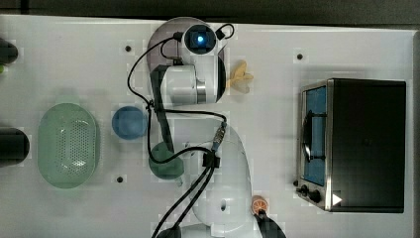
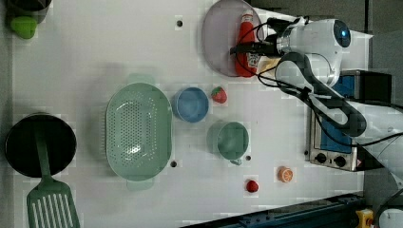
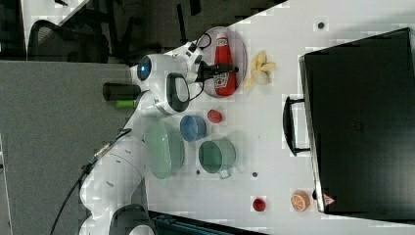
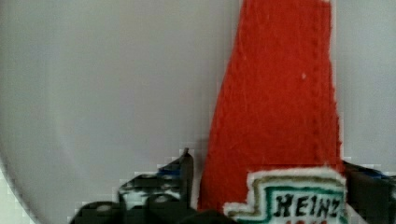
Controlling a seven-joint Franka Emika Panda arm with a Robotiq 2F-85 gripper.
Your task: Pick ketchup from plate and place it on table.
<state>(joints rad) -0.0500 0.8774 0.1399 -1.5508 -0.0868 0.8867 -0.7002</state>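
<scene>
**Gripper straddles the ketchup bottle on the plate**

In the wrist view the gripper [image 4: 268,186] has its two dark fingers [image 4: 180,179] spread, one on each side of the ketchup [image 4: 275,107], which lies flat on the plate [image 4: 107,93]. The finger beside the label's left edge stands just beside the red body with a thin gap showing; whether the other finger touches the bottle I cannot tell. The bottle is not lifted: it rests on the pale disc.

Going left to right in the left view: a dark pan [image 2: 40,145] with a green slotted spatula [image 2: 47,194] across it, then a green perforated basket [image 2: 138,132], a blue bowl [image 2: 191,104] with a small red strawberry [image 2: 219,94] just beside it, and a green cup [image 2: 230,140]. Above these, near the table's far edge, the plate [image 2: 218,38] carries the ketchup [image 2: 246,38], its whitish cap pointing toward the top of the left view. The gripper [image 2: 247,48] reaches across the bottle's middle from the white arm [image 2: 316,42]. Lower down lie a small red fruit [image 2: 252,185] and an orange slice [image 2: 285,174], well apart from the plate. A toaster oven [image 2: 332,137] sits at the left view's right.

Everything stands on the white table [image 2: 95,57], marked by a few small dark holes. In the right view a peeled banana [image 3: 259,69] lies just beside the plate [image 3: 240,44].
</scene>
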